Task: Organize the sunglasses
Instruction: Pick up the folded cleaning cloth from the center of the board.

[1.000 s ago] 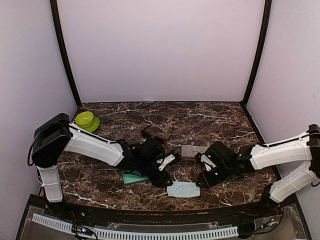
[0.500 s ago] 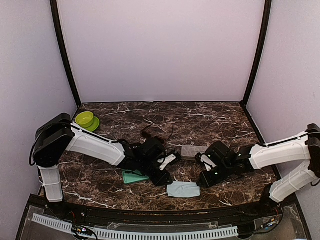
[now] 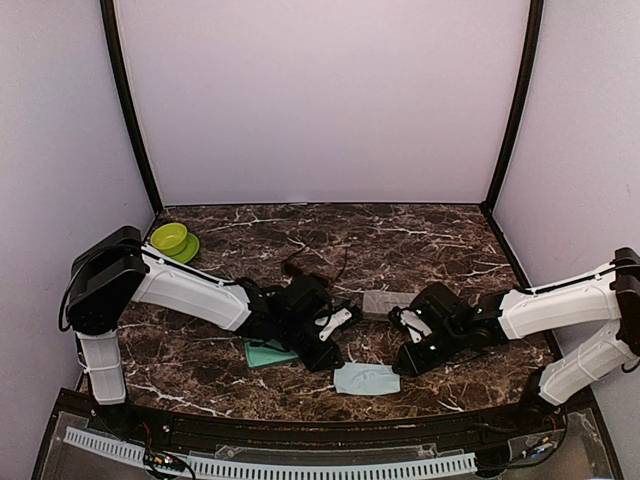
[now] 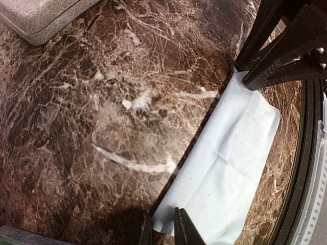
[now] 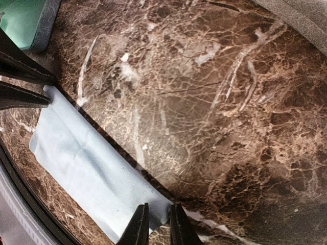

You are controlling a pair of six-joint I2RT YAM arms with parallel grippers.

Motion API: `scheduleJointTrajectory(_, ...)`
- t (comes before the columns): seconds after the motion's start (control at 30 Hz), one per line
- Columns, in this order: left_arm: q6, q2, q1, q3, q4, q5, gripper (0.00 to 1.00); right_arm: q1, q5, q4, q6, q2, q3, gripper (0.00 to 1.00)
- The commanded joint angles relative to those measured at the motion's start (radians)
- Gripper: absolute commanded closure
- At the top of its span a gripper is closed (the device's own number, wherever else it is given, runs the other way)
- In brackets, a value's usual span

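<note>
A flat light-blue cloth (image 3: 366,378) lies near the table's front edge. My left gripper (image 3: 330,357) is closing on its left corner; the left wrist view shows my fingertips (image 4: 182,230) still apart at the cloth (image 4: 230,168). My right gripper (image 3: 401,363) is closing on its right corner, also seen in the right wrist view, where the fingertips are still apart at the cloth (image 5: 87,168). A thin dark-framed pair of sunglasses (image 3: 303,264) lies behind the left arm. The purple-tinted pair is out of view.
A teal case (image 3: 264,353) lies left of the left gripper, also in the right wrist view (image 5: 23,20). A grey case (image 3: 385,302) lies between the arms, also in the left wrist view (image 4: 41,15). A green bowl (image 3: 170,240) stands on a green plate far left.
Both grippers have closed further at the cloth's corners. The cloth and the cases have stayed where they were.
</note>
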Motion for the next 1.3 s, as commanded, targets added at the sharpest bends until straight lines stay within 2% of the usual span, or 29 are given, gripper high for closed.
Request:
scheduleJointTrajectory(0.0, 0.014, 0.000, 0.000, 0.006, -0.053, -0.006, 0.85, -0.007, 0.008, 0.015, -0.007, 0.009, -0.004, 0.85)
scheduleJointTrajectory(0.47, 0.008, 0.007, -0.001, 0.011, -0.032, 0.026, 1.00, -0.009, 0.031, 0.006, -0.025, 0.014, 0.016, 0.98)
scheduleJointTrajectory(0.93, 0.004, -0.031, -0.002, 0.004, 0.008, 0.027, 1.00, -0.009, 0.001, -0.010, -0.064, -0.014, 0.053, 1.00)
scheduleJointTrajectory(1.27, -0.011, -0.131, -0.002, -0.036, 0.025, -0.001, 1.00, -0.009, 0.034, -0.085, -0.085, -0.068, 0.091, 1.00)
